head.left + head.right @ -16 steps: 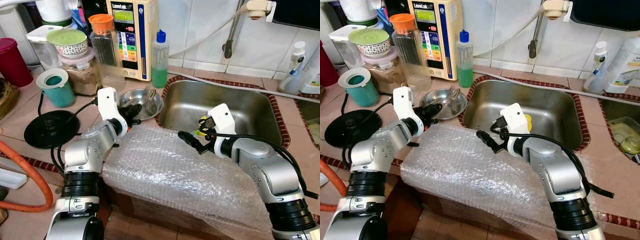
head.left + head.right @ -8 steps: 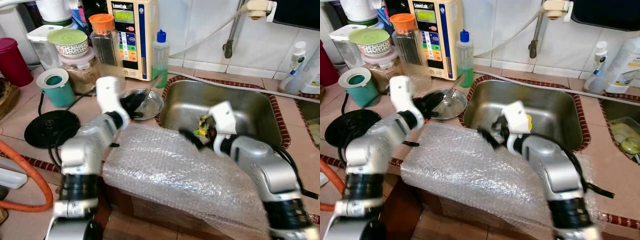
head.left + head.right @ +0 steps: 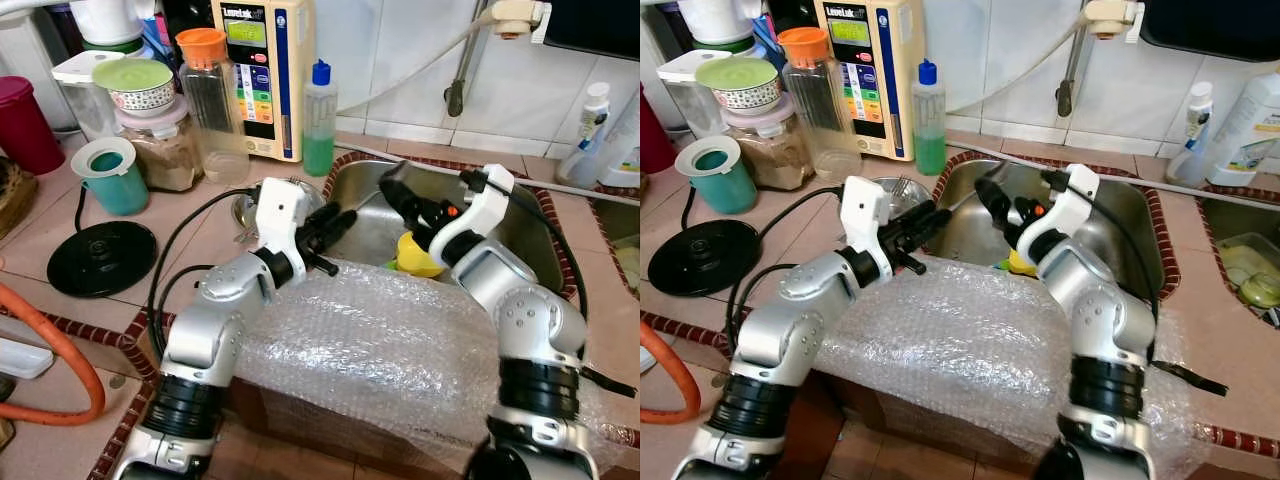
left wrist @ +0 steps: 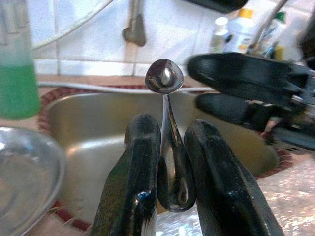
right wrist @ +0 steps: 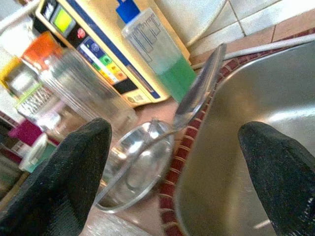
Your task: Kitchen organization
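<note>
A crumpled sheet of clear bubble wrap [image 3: 370,350] drapes over the near counter edge, in front of the stainless steel sink basin [image 3: 520,235]. Over its far edge, the left gripper [image 4: 170,196] reaches toward the sink's near left corner with its two black fingers closed on the handle of a shiny metal spoon [image 4: 165,98], which stands out beyond the fingertips with its bowl toward the sink. The right gripper [image 3: 1002,208] is raised over the sink, pointing back toward the left one, its fingers spread wide apart and holding nothing; the spoon's bowl lies just in front of them. A yellow object [image 3: 418,258] sits in the sink just below the right wrist. Beside the sink's left rim a round steel bowl [image 5: 135,169] rests on the tiled counter [image 3: 60,215]. Further left lie a black round kettle base [image 3: 100,257] and a teal cup [image 3: 112,174]. Against the tiled wall stand a clear bottle of green liquid with a blue cap [image 3: 319,118], a cream water-filter unit with a coloured panel [image 3: 262,70] and a glass jar with an orange lid [image 3: 207,85]
</note>
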{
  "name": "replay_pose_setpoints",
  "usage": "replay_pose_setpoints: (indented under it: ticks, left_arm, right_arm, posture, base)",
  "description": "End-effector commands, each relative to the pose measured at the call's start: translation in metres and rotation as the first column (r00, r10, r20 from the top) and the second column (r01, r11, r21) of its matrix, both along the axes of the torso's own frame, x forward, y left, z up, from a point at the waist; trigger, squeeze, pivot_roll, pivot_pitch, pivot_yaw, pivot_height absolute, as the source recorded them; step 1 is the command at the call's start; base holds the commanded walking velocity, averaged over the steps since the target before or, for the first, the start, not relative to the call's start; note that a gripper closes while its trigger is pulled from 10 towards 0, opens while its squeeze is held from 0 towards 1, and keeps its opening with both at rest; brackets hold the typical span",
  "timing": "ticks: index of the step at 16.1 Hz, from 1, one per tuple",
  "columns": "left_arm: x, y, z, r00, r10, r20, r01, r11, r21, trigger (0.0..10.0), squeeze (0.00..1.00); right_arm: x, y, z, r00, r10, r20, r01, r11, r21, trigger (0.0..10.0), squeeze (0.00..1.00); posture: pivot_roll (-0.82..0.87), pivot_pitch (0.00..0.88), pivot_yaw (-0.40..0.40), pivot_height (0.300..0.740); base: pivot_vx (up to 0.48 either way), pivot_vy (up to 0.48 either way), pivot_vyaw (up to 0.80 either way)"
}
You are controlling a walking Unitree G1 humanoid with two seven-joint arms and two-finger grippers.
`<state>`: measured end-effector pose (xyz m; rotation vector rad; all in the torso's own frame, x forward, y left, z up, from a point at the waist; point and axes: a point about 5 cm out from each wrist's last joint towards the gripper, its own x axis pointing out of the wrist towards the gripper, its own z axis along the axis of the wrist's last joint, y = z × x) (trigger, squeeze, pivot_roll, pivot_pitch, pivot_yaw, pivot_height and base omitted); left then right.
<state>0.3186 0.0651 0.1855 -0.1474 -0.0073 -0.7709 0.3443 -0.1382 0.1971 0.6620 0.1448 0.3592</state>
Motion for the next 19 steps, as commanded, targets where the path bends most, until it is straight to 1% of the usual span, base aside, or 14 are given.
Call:
replay_pose_setpoints:
  ticks: [1,2,3,4,5,6,9,11,13,14,15,16,18,19]
  left_arm:
    - [-0.002,-0.001,0.014,0.996,-0.012,0.084,0.012,1.0,-0.001,1.1,0.0]
    - [0.0,0.002,0.016,0.995,-0.01,0.103,0.01,1.0,0.0,1.5,0.0]
    - [0.0,0.002,0.017,0.994,-0.014,0.108,0.014,1.0,0.004,1.4,0.0]
    - [0.003,0.005,0.015,0.993,-0.013,0.119,0.011,1.0,0.012,1.4,0.0]
    - [0.002,0.003,0.012,0.991,-0.017,0.132,0.012,0.999,0.037,1.3,0.0]
    - [0.002,0.004,0.014,0.99,-0.01,0.138,0.007,1.0,0.019,1.4,0.0]
    - [0.0,0.003,0.015,0.988,-0.001,0.154,0.0,1.0,0.002,1.2,0.0]
    - [-0.002,0.002,0.016,0.985,-0.026,0.17,0.025,1.0,0.004,1.1,0.0]
    - [-0.005,0.004,0.016,0.982,-0.047,0.181,0.047,0.999,0.002,0.8,0.0]
    - [-0.007,0.005,0.016,0.982,-0.052,0.181,0.053,0.999,0.0,0.2,0.0]
    - [-0.007,0.005,0.017,0.982,-0.059,0.182,0.059,0.998,0.005,0.0,0.0]
    - [-0.007,0.006,0.016,0.981,-0.068,0.184,0.066,0.998,0.013,0.0,0.0]
    - [-0.006,0.008,0.015,0.982,-0.066,0.176,0.067,0.998,0.001,0.0,0.0]
    - [-0.006,0.004,0.018,0.979,-0.077,0.187,0.08,0.997,-0.011,0.0,0.0]
  right_arm:
    - [0.005,0.003,0.002,0.999,-0.007,-0.035,0.008,0.999,0.052,10.0,0.0]
    - [0.011,0.009,0.002,0.998,-0.012,-0.067,0.019,0.995,0.098,10.0,0.0]
    - [0.014,0.011,0.004,0.997,-0.006,-0.071,0.014,0.994,0.106,10.0,0.0]
    - [0.02,0.017,0.006,0.996,0.009,-0.084,0.0,0.994,0.113,10.0,0.0]
    - [0.024,0.017,0.003,0.995,0.012,-0.103,-0.001,0.995,0.105,10.0,0.0]
    - [0.029,0.02,0.004,0.993,0.013,-0.121,0.003,0.991,0.131,0.0,0.0]
    - [0.037,0.025,0.01,0.991,0.015,-0.13,0.003,0.99,0.141,0.0,0.0]
    - [0.041,0.027,0.009,0.988,0.003,-0.151,0.022,0.987,0.16,0.0,0.0]
    - [0.041,0.027,0.003,0.984,-0.004,-0.176,0.037,0.981,0.188,0.0,0.0]
    - [0.04,0.028,-0.001,0.982,-0.012,-0.188,0.05,0.979,0.199,0.0,0.0]
    - [0.04,0.028,-0.003,0.98,-0.014,-0.197,0.057,0.975,0.214,0.0,0.0]
    - [0.04,0.027,-0.007,0.977,-0.027,-0.212,0.075,0.972,0.224,0.0,0.0]
    - [0.04,0.024,-0.013,0.967,-0.054,-0.249,0.12,0.959,0.255,0.0,0.0]
    - [0.04,0.019,-0.012,0.966,-0.064,-0.25,0.133,0.953,0.271,0.0,0.0]
  posture:
    - [0.03,0.0,0.003,0.74]
    - [0.03,0.0,0.002,0.74]
    - [0.03,0.0,-0.01,0.74]
    - [0.06,0.0,-0.016,0.74]
    - [0.07,0.0,-0.027,0.74]
    - [0.06,0.0,-0.041,0.74]
    - [0.08,0.0,-0.059,0.74]
    - [0.1,0.0,-0.062,0.74]
    - [0.1,0.0,-0.047,0.74]
    - [0.11,0.0,-0.035,0.74]
    - [0.11,0.0,-0.035,0.74]
    - [0.11,0.0,-0.022,0.74]
    - [0.07,0.0,0.01,0.74]
    - [0.08,0.0,0.009,0.74]
  base:
    - [0.0,0.0,0.0]
    - [0.0,0.0,0.0]
    - [0.0,0.0,0.0]
    - [0.0,0.0,0.0]
    - [0.0,0.0,0.0]
    - [0.0,0.0,0.0]
    - [0.0,0.0,0.0]
    - [0.0,0.0,0.0]
    - [0.0,0.0,0.0]
    - [0.0,0.0,0.0]
    - [0.0,0.0,0.0]
    - [0.0,0.0,0.0]
    - [0.0,0.0,0.0]
    - [0.0,0.0,0.0]
